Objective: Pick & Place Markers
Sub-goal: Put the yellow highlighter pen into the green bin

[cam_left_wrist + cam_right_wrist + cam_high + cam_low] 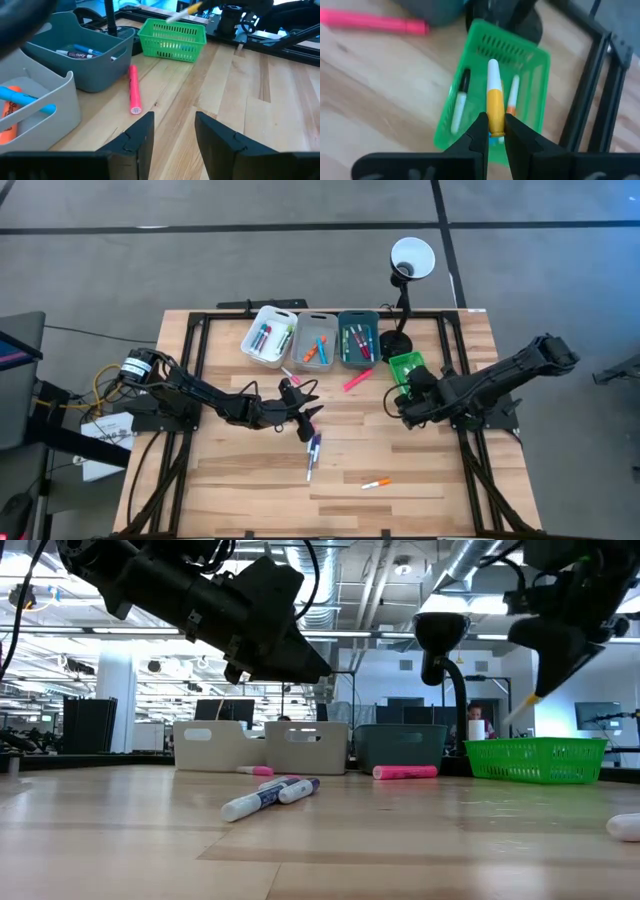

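Note:
My right gripper (495,131) hovers over the green basket (490,95) and is shut on an orange marker with a white end (493,97). At least three more markers lie in the basket. My left gripper (175,127) is open above bare wood near the table's middle (310,425), touching nothing. A pink marker (134,90) lies flat ahead of it. Two purple-and-white markers (270,795) lie on the table just near of it. An orange marker (375,483) lies near the table's near edge. My right gripper pinches the orange marker by its orange barrel (495,120) between the two fingers. The white end (493,70) sticks out ahead of the fingertips. The marker is lifted clear above the green basket, slanting downward (520,712).
A white bin (268,335), a grey bin (317,338) and a teal bin (358,338) stand in a row at the far edge, each with markers inside. A black lamp (405,275) stands behind the green basket (407,367). A small pink marker (290,377) lies near the grey bin.

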`<state>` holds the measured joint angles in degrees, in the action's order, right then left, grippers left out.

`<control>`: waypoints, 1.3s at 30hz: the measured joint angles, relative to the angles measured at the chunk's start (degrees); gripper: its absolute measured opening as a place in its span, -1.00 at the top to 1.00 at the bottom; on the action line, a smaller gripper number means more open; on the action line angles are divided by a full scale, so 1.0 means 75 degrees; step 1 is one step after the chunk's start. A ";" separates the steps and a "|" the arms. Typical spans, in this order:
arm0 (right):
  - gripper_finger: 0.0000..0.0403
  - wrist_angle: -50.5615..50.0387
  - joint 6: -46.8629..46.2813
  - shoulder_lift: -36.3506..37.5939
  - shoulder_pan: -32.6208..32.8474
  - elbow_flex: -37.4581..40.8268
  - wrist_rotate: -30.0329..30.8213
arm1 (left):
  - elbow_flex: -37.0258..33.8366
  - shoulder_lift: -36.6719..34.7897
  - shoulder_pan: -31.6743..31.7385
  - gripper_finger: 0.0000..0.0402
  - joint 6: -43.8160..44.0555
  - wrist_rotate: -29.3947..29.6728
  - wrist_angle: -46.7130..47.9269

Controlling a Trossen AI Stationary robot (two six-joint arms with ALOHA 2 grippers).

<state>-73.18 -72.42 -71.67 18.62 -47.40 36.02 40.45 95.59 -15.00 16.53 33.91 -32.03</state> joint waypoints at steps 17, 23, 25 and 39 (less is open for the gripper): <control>0.78 -0.0395 -0.0484 -0.1363 -0.0248 0.0000 -0.0485 | 0.0000 0.0000 0.0000 0.31 0.0001 -0.0003 -0.0084; 0.78 -0.0417 -0.0484 -0.1330 -0.0231 0.0000 -0.0690 | 0.0000 0.0000 0.0000 0.31 0.0000 -0.0003 -0.0088; 0.79 -0.0412 -0.0487 -0.1331 -0.0231 0.0000 -0.0693 | 0.0000 0.0000 0.0000 0.31 0.0002 -0.0003 -0.0090; 0.77 -0.0043 -0.0540 -0.1342 -0.0237 0.0000 -0.0693 | 0.0000 0.0000 -0.0002 0.31 0.0000 -0.0005 -0.0140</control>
<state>-73.51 -76.47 -81.73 16.84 -47.40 30.83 40.45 95.59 -15.02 16.54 33.87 -33.08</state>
